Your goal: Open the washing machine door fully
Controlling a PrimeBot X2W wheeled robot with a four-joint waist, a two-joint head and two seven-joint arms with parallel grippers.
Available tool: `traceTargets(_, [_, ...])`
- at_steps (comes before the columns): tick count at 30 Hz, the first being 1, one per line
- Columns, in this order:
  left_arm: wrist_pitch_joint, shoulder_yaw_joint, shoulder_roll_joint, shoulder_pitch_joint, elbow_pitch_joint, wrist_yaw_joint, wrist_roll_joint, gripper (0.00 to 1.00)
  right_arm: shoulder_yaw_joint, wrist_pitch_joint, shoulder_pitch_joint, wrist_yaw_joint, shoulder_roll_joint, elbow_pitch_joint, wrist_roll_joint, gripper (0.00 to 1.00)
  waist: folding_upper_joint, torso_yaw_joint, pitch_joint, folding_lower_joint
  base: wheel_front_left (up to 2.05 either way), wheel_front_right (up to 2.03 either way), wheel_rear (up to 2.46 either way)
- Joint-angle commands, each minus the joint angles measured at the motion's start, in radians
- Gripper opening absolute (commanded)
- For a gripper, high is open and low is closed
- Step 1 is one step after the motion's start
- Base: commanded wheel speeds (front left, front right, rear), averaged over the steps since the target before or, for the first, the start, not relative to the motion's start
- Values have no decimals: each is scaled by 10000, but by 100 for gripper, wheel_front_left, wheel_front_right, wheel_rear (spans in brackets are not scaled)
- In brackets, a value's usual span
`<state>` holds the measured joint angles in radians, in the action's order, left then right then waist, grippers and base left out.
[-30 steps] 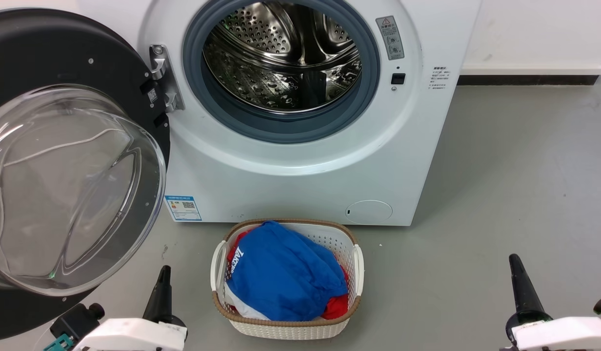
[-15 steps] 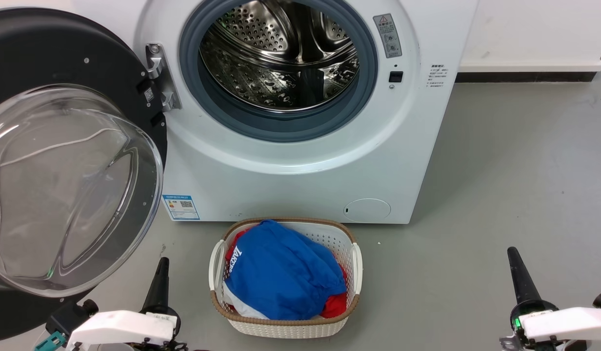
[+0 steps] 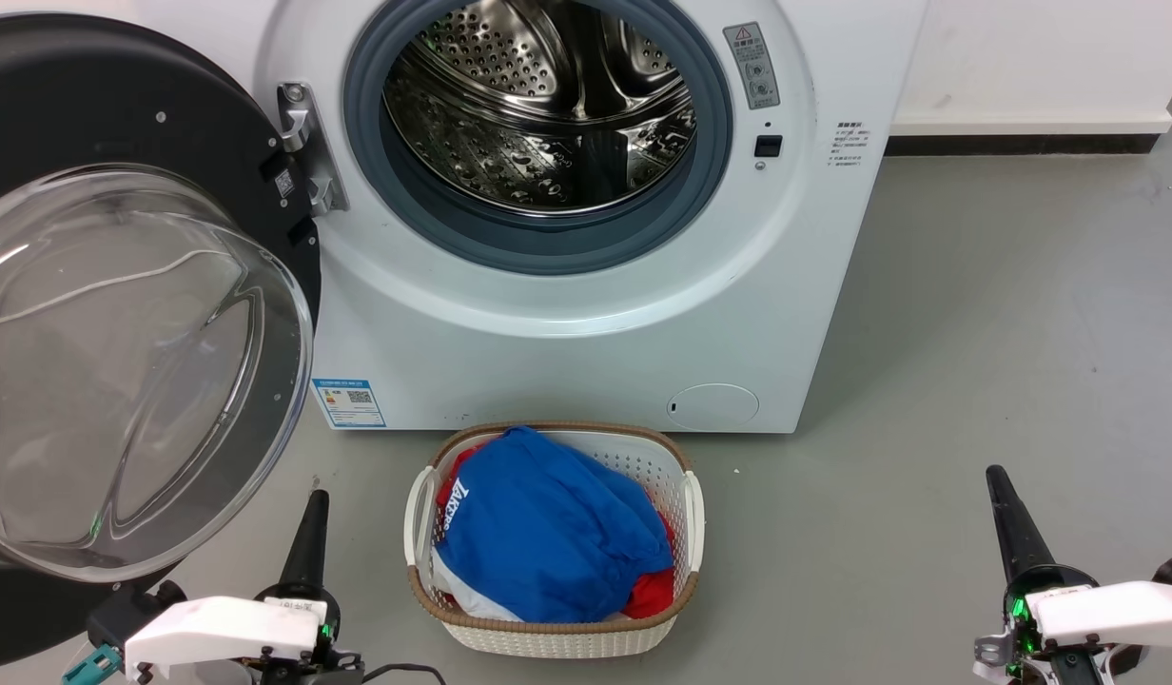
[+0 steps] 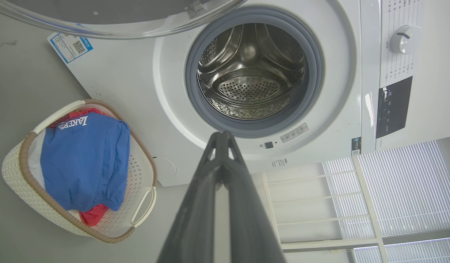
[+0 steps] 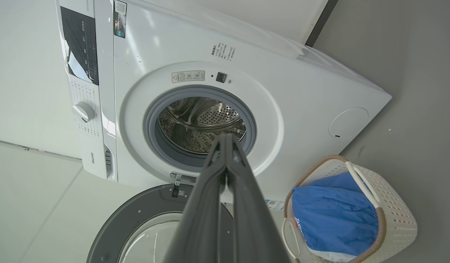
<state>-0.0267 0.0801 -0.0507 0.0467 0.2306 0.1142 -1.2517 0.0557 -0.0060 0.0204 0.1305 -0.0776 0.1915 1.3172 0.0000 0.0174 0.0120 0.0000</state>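
- The washing machine door (image 3: 129, 323) is seen swung wide open at the left of the washing machine (image 3: 586, 323), as before; the whole head view is merely shifted a little.
- The left gripper (image 3: 308, 538) and right gripper (image 3: 1012, 523) are pressed together, empty, either side of the laundry basket (image 3: 695, 514).
- A control dial (image 4: 404, 38) is shown by the wrist views.

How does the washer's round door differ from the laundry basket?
The washing machine door is black with a clear glass bowl; the basket is white and perforated. The door hangs open on its hinge; the basket sits on the floor. The door's bowl is empty; the basket holds clothes.
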Motion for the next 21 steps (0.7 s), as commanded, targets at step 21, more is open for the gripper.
traceTargets(21, [-494, 204, 7, 486, 69, 111, -1956, 0, 135, 510, 583, 3, -13, 264, 1781, 0, 0, -83, -72, 0, 0, 0, 0])
